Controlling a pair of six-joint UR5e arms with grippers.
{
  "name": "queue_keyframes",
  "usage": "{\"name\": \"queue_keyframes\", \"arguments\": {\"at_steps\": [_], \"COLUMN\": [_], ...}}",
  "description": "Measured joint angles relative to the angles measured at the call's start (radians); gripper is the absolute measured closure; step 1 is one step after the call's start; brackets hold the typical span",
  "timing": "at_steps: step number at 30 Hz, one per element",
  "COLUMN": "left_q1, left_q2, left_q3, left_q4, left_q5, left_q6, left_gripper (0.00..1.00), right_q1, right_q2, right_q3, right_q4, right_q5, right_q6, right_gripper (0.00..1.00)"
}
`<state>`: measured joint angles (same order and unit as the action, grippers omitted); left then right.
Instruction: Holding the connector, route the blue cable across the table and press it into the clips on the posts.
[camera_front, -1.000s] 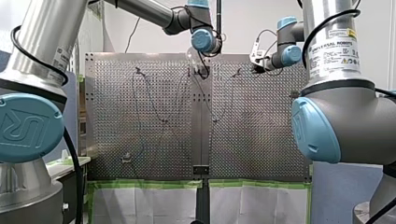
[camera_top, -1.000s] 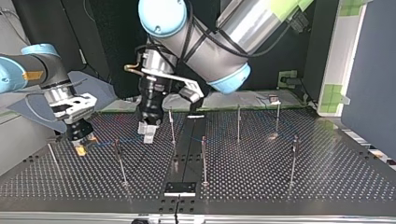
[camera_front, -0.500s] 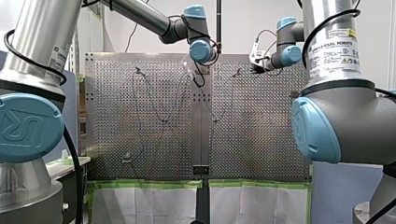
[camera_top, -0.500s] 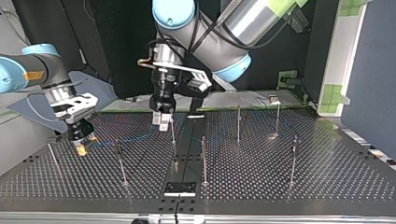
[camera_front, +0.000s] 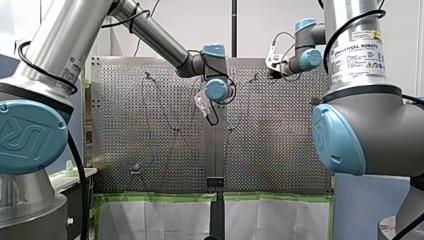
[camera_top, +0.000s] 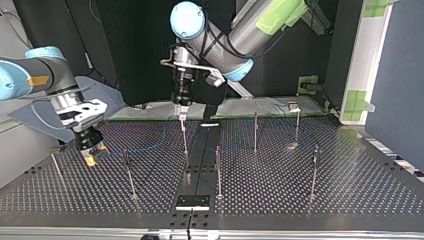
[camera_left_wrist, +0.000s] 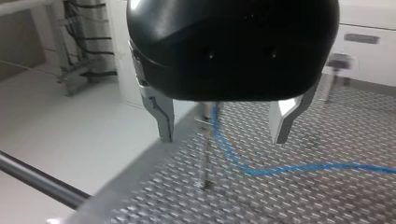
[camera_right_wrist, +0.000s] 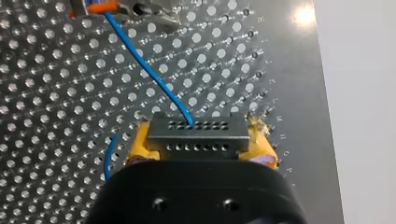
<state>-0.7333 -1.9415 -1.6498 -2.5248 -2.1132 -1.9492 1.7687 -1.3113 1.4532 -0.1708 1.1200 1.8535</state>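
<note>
Connector (camera_right_wrist: 196, 135) sat clamped in my right claw's (camera_top: 90, 152) yellow pads (camera_right_wrist: 140, 145), blue cable (camera_right_wrist: 140, 60) running ahead from it across the surface (camera_right_wrist: 56, 93). My left claw (camera_left_wrist: 223, 136), jaws apart, hovered above the post (camera_left_wrist: 204, 158) whose clip (camera_left_wrist: 202, 122) the cable crossed.

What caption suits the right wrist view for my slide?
Right end effector, yellow pads shut on the connector, blue cable running ahead over the perforated table.

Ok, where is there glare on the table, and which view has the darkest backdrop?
Right wrist view: one bright glare spot on the table, ahead of the connector held in my right gripper. Top view: darkest backdrop, nearly black, with a pale sheen on the table at the view's right. Front view: bright white wall behind the table.
</note>
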Motion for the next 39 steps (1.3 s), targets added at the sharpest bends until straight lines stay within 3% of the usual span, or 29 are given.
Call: {"name": "queue_keyframes", "arguments": {"at_steps": [13,18,23,32,39], "left_q1": [-0.016,-0.024,0.005,0.091,0.167], "left_q2": [-0.12,-0.172,-0.218,-0.273,-0.275], "left_q3": [-0.12,-0.172,-0.218,-0.306,-0.383], "left_q4": [0.12,0.172,0.218,0.306,0.383], "left_q5": [-0.001,-0.039,-0.07,-0.001,0.075], "left_q6": [0.043,0.035,0.015,0.029,0.082], "left_gripper": [0.0,0.0,0.0,0.0,0.0], "right_q1": [0.007,0.008,0.008,0.008,0.008], "right_q2": [0.0,0.001,0.002,0.003,0.004], "right_q3": [0.0,0.001,0.001,0.0,0.001], "right_q4": [0.0,0.0,-0.001,-0.003,-0.003], "right_q5": [0.0,0.001,0.001,0.002,0.005], "right_q6": [-0.001,-0.002,-0.002,-0.005,-0.007], "right_gripper": [1.0,1.0,1.0,1.0,1.0]}}
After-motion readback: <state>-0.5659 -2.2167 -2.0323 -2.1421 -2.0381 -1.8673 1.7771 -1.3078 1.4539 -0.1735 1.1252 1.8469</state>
